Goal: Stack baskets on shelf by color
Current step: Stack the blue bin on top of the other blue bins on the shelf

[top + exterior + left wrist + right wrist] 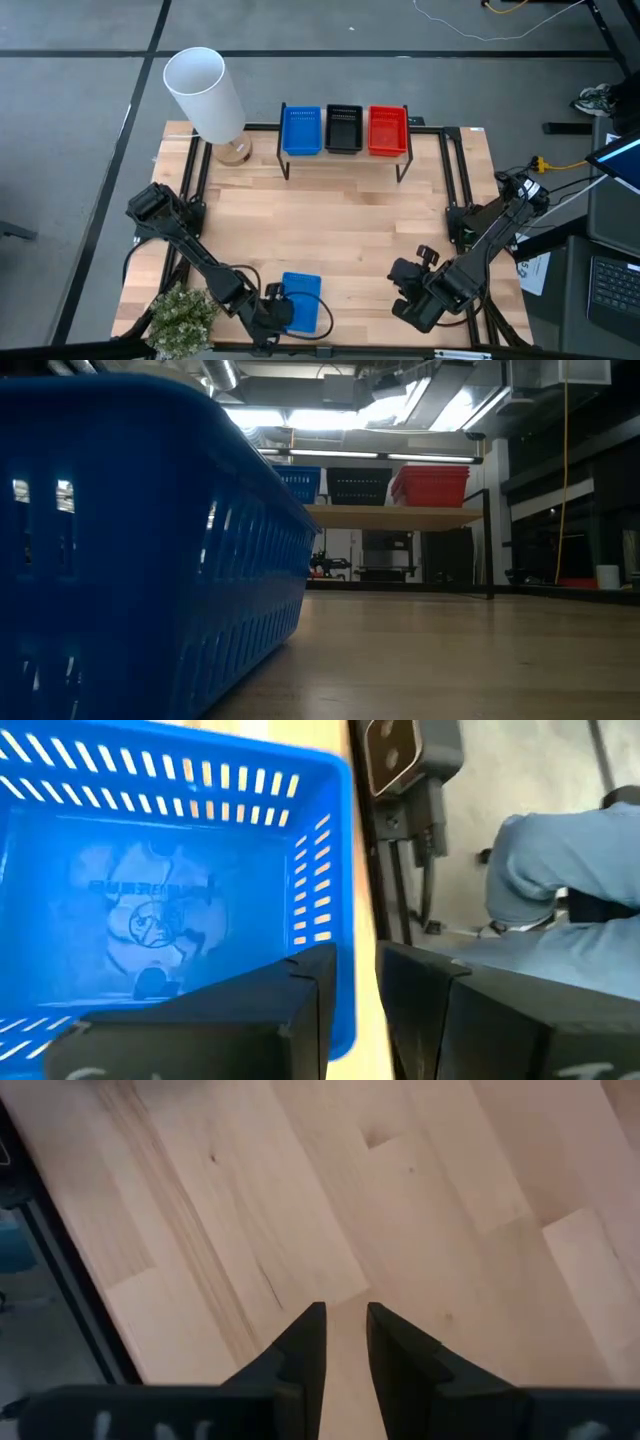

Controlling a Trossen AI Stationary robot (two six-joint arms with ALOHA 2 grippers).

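Observation:
A blue basket (303,297) sits near the table's near edge; it fills the left of the low view (150,550) and the left wrist view (170,890). My left gripper (283,312) (357,960) is at its near end, part open around its wall. On the shelf (345,160) (400,517) at the far side stand a blue basket (301,130), a black one (344,128) and a red one (388,130), side by side on the plank. My right gripper (405,290) (346,1315) hangs part open over bare wood to the right, touching nothing. My left gripper has the blue basket's wall that faces the table's near edge (345,990) between its fingers, one finger (300,1000) inside the basket and the other (430,1000) outside. The fingers come down from above, slanting in from the table's left. The basket stays upright, its bottom by the tabletop.
A white cylinder (205,92) on a wooden foot (234,152) stands at the far left. A green plant (182,315) fills the near left corner. Black frame rails (450,170) run along the table's sides. A person in blue (560,870) is beyond the near edge. The table's middle (340,230) is bare wood.

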